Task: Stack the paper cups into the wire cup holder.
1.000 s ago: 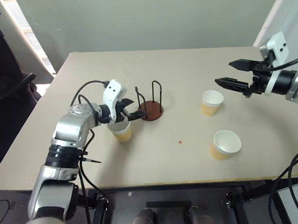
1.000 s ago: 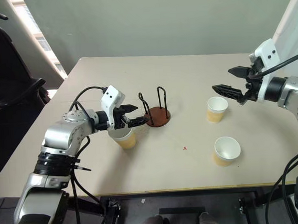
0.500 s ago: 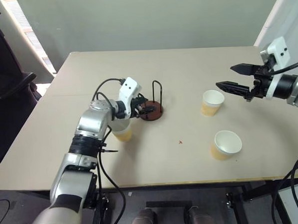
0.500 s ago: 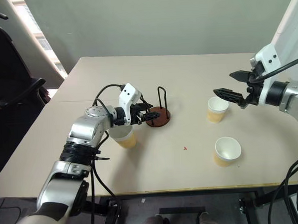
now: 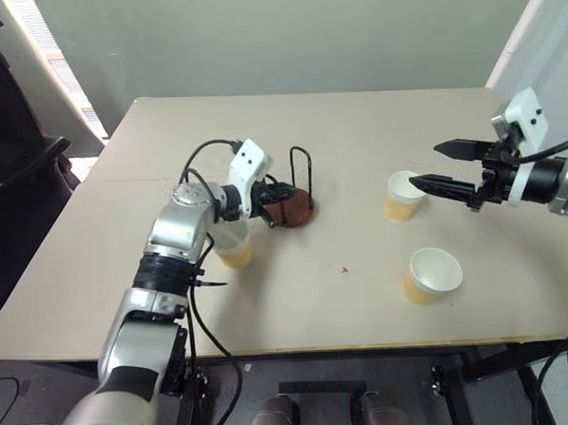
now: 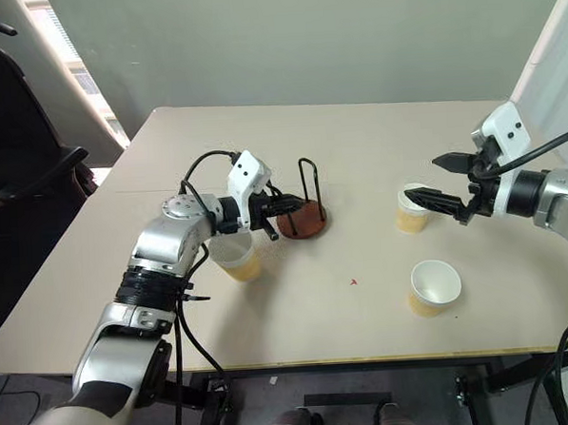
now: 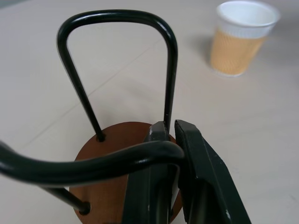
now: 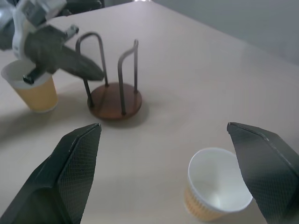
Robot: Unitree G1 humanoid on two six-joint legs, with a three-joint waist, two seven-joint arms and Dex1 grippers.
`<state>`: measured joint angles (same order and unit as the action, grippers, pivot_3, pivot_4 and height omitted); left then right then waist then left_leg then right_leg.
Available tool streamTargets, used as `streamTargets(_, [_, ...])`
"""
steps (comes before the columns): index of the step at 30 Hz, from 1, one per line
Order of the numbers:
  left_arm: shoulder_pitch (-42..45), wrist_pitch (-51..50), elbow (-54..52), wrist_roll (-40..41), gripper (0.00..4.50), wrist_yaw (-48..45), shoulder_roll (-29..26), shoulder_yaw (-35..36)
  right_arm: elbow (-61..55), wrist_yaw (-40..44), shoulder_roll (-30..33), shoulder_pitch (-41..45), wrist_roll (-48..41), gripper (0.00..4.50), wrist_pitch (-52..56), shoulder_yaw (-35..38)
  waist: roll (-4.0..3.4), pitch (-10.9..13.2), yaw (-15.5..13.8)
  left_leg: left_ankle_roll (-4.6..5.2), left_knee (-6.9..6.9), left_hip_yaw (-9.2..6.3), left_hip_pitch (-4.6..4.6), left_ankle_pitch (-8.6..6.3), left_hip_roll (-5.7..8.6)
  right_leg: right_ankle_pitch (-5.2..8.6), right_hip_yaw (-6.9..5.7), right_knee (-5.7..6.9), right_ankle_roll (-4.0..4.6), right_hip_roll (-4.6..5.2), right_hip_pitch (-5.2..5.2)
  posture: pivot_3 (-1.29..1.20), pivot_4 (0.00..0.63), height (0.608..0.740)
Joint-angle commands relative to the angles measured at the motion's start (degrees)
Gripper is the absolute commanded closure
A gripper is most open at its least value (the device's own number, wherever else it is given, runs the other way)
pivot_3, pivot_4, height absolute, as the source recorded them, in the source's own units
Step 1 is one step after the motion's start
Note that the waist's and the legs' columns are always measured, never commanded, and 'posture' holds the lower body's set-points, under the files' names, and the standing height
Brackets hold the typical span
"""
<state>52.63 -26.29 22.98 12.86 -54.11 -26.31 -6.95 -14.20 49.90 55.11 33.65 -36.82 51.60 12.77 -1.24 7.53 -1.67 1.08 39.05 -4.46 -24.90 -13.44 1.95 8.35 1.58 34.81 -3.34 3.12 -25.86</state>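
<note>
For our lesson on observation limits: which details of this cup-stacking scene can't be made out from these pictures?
- Tan paper cup beside the round brown wire cup holder: left arm covers its rim, head views.
- Holder's near loop: cut by frame edge, left wrist view.
- Far cup: right gripper overlaps its top.

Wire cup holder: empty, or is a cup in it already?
Empty. The wire cup holder shows its bare base between the loops; all three paper cups stand on the table.

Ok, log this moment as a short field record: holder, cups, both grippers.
holder: reddish-brown disc base with two black wire loops, upright on the beige table, no cup in it
cups: three tan paper cups, one by the left arm, two on the right side, all upright and apart
left gripper: shut on a wire loop
right gripper: open, above the farther right cup
</note>
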Motion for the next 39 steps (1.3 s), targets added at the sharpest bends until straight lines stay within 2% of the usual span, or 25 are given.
streamTargets(1, [0.2, 1.5, -5.4, 2.4, 4.47, -3.7, -0.3, 0.9, -4.9, 2.3, 3.6, -1.7, -4.7, 0.0, 3.1, 5.9, 0.0, 0.0, -0.1, 0.01, 0.0, 0.0, -0.02, 0.0, 0.0, 0.01, 0.0, -0.01, -0.01, 0.0, 0.0, 0.0, 0.15, 0.74])
streamTargets(7, [-2.9, -1.9, -14.0, 5.5, 4.47, -11.8, 0.9, -3.7, -11.4, 5.7, 9.2, -6.1, -13.3, 0.0, 9.2, 12.5, 0.0, 0.0, -0.2, 0.02, 0.03, 0.07, -0.07, -0.01, 0.04, 0.1, 0.02, -0.09, -0.13, 0.02, 0.01, 0.0, 0.15, 0.74])
streamTargets(12, [-3.6, -2.7, -15.0, 6.0, 4.47, -14.5, 2.9, -7.0, -13.7, 4.2, 10.9, -7.3, -16.6, 0.0, 10.9, 15.5, 0.01, 0.0, -0.2, 0.07, 0.05, 0.08, -0.04, -0.05, 0.03, 0.13, 0.02, -0.06, -0.19, 0.06, 0.03, 0.0, 0.15, 0.74])
streamTargets(22, [-5.0, 1.6, -11.6, 2.3, 4.47, -14.2, 7.4, -12.3, -14.9, 0.3, 10.6, -8.1, -19.4, 0.0, 10.6, 15.6, 0.0, 0.0, -0.2, 0.25, 0.13, 0.14, -0.02, 0.05, 0.04, 0.04, 0.07, -0.04, -0.35, 0.1, 0.08, 0.0, 0.15, 0.74])
streamTargets(26, [-5.6, 3.0, -11.1, -0.4, 4.47, -13.9, 7.0, -13.8, -14.3, 0.1, 11.0, -7.4, -18.8, 0.0, 9.3, 13.9, 0.0, 0.0, -0.2, 0.28, 0.13, 0.14, -0.02, 0.07, 0.05, 0.03, 0.07, -0.04, -0.38, 0.1, 0.08, 0.0, 0.15, 0.74])
streamTargets(32, [-7.5, 2.1, -14.0, -1.9, 2.73, -14.5, 5.5, -14.9, -13.2, 2.9, 12.9, -7.8, -18.1, 0.0, 7.8, 11.9, -0.01, 0.0, -0.2, 0.29, 0.13, 0.17, -0.02, 0.07, 0.05, 0.06, 0.08, -0.05, -0.43, 0.1, 0.08, 0.0, 0.15, 0.74])
streamTargets(39, [-8.5, 0.6, -17.0, -1.1, 0.23, -15.0, 4.2, -14.5, -11.3, 13.1, 18.9, -8.9, -14.5, 0.0, 2.6, 7.8, -0.01, 0.0, -0.2, 0.34, 0.13, 0.16, -0.05, 0.03, 0.17, 0.16, 0.12, -0.12, -0.54, 0.14, 0.12, 0.0, 0.15, 0.74])
